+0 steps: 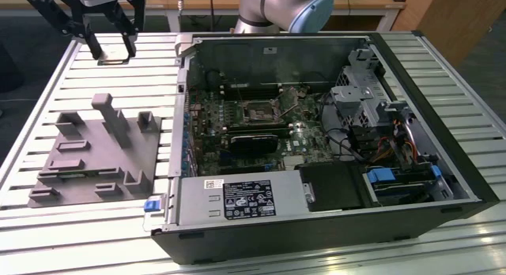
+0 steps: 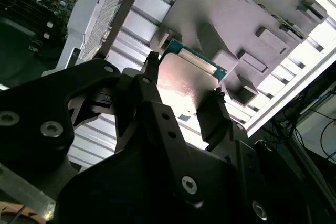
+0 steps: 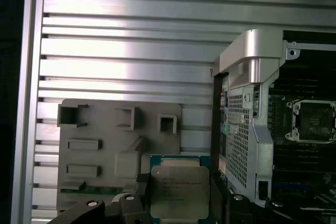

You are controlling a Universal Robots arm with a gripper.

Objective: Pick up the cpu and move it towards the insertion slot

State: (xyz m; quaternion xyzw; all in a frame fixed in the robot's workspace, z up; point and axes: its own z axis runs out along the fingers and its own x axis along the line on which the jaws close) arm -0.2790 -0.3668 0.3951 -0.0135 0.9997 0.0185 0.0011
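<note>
In the exterior view, the gripper (image 1: pixel 112 48) hangs above the slatted surface (image 1: pixel 47 97) at the far left, its jaws closed on the edges of the cpu (image 1: pixel 113 52). Nearer lies the grey fixture block (image 1: pixel 96 159). To the right, the open computer case (image 1: pixel 332 150) holds the insertion slot (image 1: pixel 259 111).

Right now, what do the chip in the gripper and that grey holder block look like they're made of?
The cpu: a brushed silvery metal lid, likely, given its sheen, on a green board edge. The grey fixture block: probably matte moulded or printed plastic, uniformly dull grey without glare.
</note>
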